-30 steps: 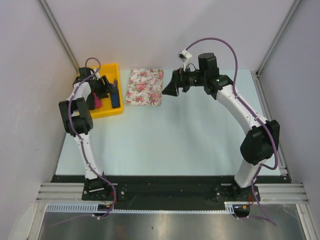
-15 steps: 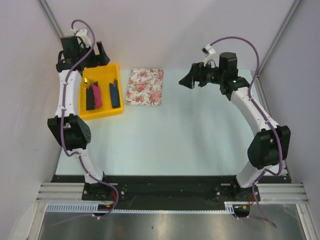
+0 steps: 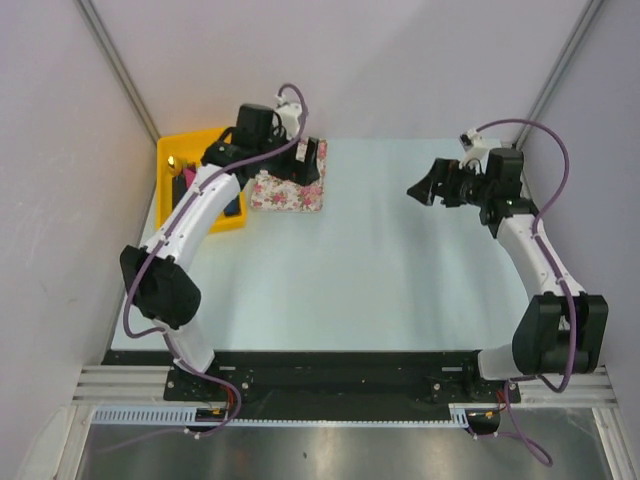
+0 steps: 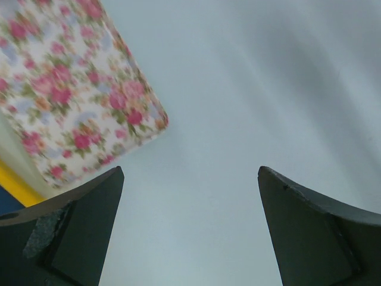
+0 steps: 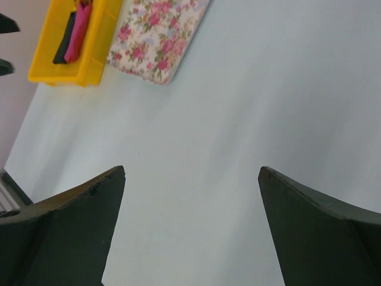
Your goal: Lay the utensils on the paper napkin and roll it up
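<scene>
My left gripper [image 3: 310, 160] is open and empty, hovering over the far right edge of the pink floral mat [image 3: 290, 192]. In the left wrist view its fingertips frame bare table [image 4: 190, 170], with the mat [image 4: 65, 89] at the upper left. My right gripper [image 3: 416, 189] is open and empty above the table at the right, pointing left; it frames bare table in the right wrist view [image 5: 191, 168]. Part of what looks like a dark navy napkin shows. No stick-like utensils can be made out. A sliver of blue [image 4: 6, 201] shows in the yellow tray; I take it to be the napkin.
The yellow tray [image 3: 185, 150] stands at the far left, partly hidden by my left arm. In the right wrist view the tray [image 5: 59, 74] holds a pink block [image 5: 77, 33] and a black block [image 5: 64, 47]. The floral mat [image 5: 158, 36] lies beside it.
My left arm swung from behind the yellow tray rightward, to over the floral mat. My right arm drew back to the right, away from the mat.
</scene>
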`<state>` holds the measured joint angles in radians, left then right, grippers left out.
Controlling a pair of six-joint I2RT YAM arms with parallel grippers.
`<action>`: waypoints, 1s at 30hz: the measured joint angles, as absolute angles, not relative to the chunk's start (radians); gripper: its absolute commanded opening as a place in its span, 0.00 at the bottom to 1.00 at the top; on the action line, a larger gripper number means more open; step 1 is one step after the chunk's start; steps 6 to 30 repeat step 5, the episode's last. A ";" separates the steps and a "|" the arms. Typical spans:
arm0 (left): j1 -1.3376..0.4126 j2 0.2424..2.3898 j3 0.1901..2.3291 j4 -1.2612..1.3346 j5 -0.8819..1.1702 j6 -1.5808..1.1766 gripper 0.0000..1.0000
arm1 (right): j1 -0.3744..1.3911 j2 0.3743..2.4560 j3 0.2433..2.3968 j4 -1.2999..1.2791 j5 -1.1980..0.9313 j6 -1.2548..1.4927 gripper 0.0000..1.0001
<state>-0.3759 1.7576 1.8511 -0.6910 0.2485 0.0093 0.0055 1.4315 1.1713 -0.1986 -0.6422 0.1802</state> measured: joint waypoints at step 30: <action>-0.395 1.752 1.674 -0.666 0.243 -0.040 1.00 | 0.006 1.321 1.071 -0.234 -0.644 0.140 1.00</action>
